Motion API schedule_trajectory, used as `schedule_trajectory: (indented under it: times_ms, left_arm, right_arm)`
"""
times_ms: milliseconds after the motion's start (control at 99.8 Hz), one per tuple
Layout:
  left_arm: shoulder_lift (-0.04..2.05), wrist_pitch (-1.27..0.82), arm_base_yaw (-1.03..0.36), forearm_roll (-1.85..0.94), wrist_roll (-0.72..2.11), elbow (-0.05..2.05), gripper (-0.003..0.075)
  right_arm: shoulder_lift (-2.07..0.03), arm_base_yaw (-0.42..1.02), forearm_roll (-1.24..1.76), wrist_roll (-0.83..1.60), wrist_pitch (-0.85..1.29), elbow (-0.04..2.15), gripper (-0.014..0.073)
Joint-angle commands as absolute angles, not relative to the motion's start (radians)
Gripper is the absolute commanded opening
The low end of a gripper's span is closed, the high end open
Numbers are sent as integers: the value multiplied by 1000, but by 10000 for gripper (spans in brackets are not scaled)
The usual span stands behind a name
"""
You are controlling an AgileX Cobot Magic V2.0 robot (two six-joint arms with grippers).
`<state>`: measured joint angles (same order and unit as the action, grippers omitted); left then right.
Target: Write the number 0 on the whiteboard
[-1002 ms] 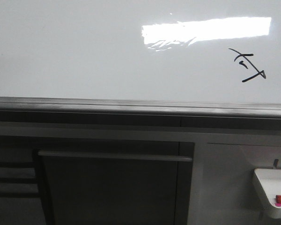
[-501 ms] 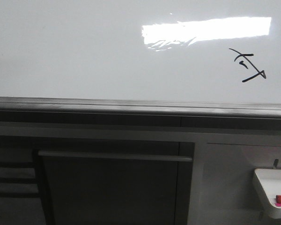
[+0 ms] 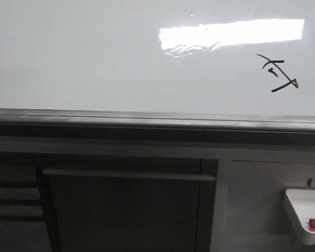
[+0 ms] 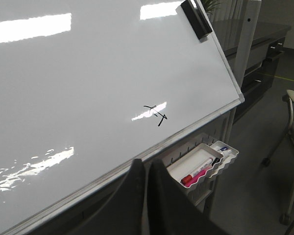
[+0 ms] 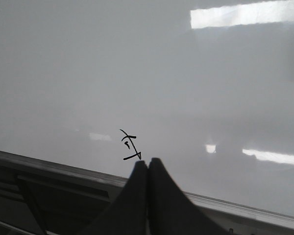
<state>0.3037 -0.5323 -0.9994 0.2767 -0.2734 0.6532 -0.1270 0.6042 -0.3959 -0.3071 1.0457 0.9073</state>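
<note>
Right wrist view: right gripper pressed together, no marker seen, beside the number 0 — an unclosed scribble needing one smooth oval on the whiteboard.

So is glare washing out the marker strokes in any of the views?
Front view: the glare bar lies on the whiteboard clear of the scribble. Left wrist view: a small reflection crosses it, strokes legible. Right wrist view: dim and soft, no glare on it.
</note>
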Motion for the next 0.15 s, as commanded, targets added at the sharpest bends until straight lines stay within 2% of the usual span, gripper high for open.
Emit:
schedule_trajectory:
  times_ms: [0,140]
  left_arm:
    - [313,-451,-997,275,-283,676,-20]
    - [313,-451,-997,275,-283,676,-20]
  right_arm:
    - [-148,604,-418,-306,972,922,-73]
    - [-148,604,-418,-306,972,922,-73]
